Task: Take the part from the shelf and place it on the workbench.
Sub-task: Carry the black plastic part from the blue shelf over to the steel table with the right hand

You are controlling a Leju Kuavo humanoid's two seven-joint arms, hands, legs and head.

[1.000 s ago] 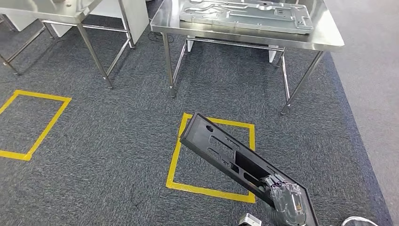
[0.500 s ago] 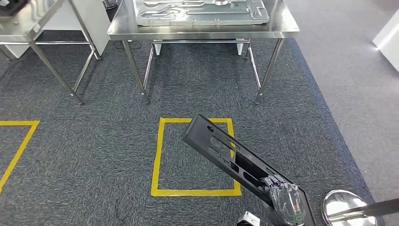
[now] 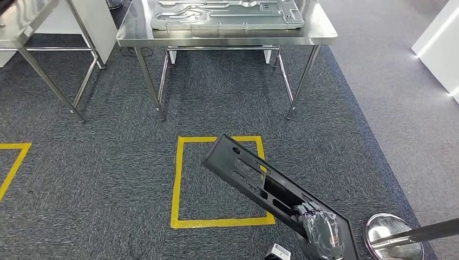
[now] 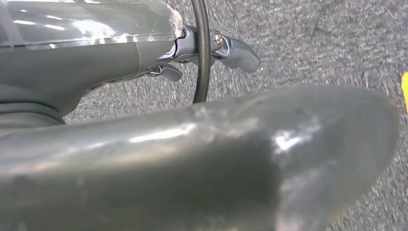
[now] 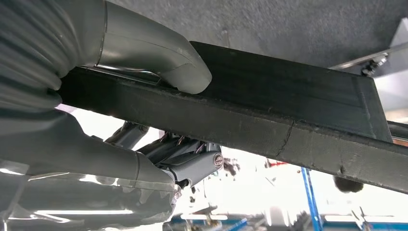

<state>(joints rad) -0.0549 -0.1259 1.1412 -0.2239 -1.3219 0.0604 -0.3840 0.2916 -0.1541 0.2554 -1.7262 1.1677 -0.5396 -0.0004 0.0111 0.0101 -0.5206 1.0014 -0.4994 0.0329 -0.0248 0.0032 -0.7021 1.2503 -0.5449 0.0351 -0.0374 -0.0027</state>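
Right, my right hand point(image 3: 322, 234) is wrapped round the near end of the part point(image 3: 254, 176), a long black slotted panel; in the right wrist view the thumb point(image 5: 159, 53) presses on one face and the other fingers point(image 5: 192, 166) curl beneath it. The panel juts forward and to the left from that hold, tilted, its free end hanging over the yellow floor square point(image 3: 178, 187). My left hand point(image 4: 211, 48) hangs at my side over the carpet; its fingers are spread open.

My main worry is leverage. I judge that a grip at one end of so long a piece could let it pivot or slide out under its own weight, more so if I walk or turn sharply. The free end leads, so it could knock the workbench point(image 3: 227, 35) edge or a leg as I close in. The bench already carries a large grey metal plate point(image 3: 224, 13), so bare room for setting down looks tight. A chrome post base point(image 3: 392, 235) sits just beside my right side, near enough to clip.

I can read no brand, label or writing anywhere.
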